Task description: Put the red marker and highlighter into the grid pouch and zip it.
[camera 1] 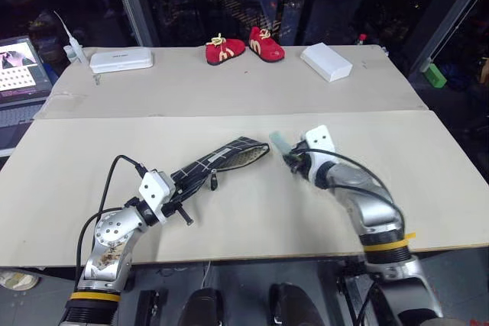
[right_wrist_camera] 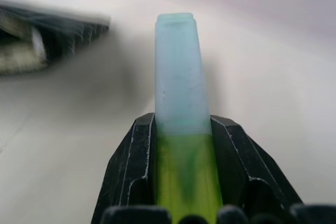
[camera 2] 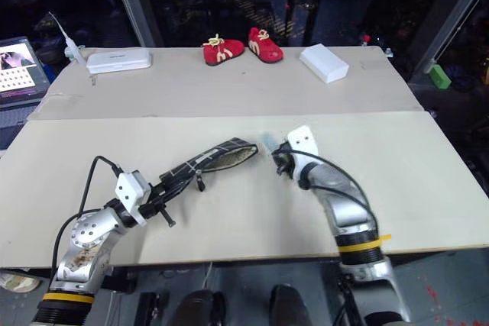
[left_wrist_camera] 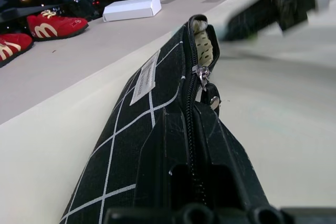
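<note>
Beige bench (camera 1: pixel 229 211) under dark windows: nearest the robot, the left gripper (left_wrist_camera: pixel 195 129) has its fingers clamped shut on the closed end of the grid pouch (camera 1: pixel 218 163), whose open mouth points at the right gripper (right_wrist_camera: pixel 181 145). Just beyond that mouth, the right fingers pinch the highlighter (right_wrist_camera: pixel 178 103), pale cap leading. The red marker's whereabouts cannot be told. A slanted approach could catch the cap on the zipper edge, folding the limp mouth shut.
</note>
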Tool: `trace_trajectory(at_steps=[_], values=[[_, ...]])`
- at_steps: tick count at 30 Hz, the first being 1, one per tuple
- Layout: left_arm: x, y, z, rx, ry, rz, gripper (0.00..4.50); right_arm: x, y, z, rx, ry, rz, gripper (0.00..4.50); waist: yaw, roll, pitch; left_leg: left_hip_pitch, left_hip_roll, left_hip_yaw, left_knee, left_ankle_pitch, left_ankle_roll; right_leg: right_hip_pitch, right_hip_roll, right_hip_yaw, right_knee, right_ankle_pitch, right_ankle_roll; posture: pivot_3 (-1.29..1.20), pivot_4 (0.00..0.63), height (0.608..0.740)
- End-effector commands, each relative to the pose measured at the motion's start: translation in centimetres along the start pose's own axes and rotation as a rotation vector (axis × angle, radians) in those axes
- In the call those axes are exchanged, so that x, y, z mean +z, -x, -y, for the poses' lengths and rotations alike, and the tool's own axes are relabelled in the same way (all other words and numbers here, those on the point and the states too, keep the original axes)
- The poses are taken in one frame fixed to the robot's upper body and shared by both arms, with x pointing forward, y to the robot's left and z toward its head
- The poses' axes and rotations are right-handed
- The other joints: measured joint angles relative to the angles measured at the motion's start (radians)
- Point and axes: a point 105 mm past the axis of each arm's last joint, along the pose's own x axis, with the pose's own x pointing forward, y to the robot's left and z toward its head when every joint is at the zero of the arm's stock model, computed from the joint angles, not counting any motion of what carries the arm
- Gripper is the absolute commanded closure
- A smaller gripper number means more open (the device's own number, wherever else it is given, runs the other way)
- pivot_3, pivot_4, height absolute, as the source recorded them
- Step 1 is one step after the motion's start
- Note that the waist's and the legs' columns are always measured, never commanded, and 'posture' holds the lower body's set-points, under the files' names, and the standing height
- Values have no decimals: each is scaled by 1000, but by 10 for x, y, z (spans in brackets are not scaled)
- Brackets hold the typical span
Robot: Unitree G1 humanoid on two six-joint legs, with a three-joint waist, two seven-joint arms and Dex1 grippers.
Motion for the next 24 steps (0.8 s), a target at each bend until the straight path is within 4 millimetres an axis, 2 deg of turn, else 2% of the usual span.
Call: trace_trajectory(at_steps=[1,4,7,19,24], values=[[10,-2,-3,1,-26,37,4500,42,21,-16,243,240,181,3432,0,0,0,0,0,0,0,0,0,0,0,0,-1,0,0,0,150,740],[11,-4,-3,-7,-26,39,4500,33,38,-27,434,402,121,3432,2,0,0,0,0,0,-1,0,0,1,1,-1,-2,0,0,0,150,740],[11,-5,-4,-8,-25,41,4500,25,43,-27,504,481,61,3432,3,0,0,1,0,0,-1,0,0,3,0,-1,-4,0,0,0,150,740],[11,-7,2,-36,-21,41,4500,23,13,-39,522,599,64,3432,5,-1,0,1,1,2,0,0,1,4,0,0,-6,1,0,0,150,740],[11,-7,3,-57,-25,34,4500,26,-3,-54,581,690,70,3432,2,0,0,1,1,2,0,0,1,4,0,0,-6,1,0,0,150,740]])
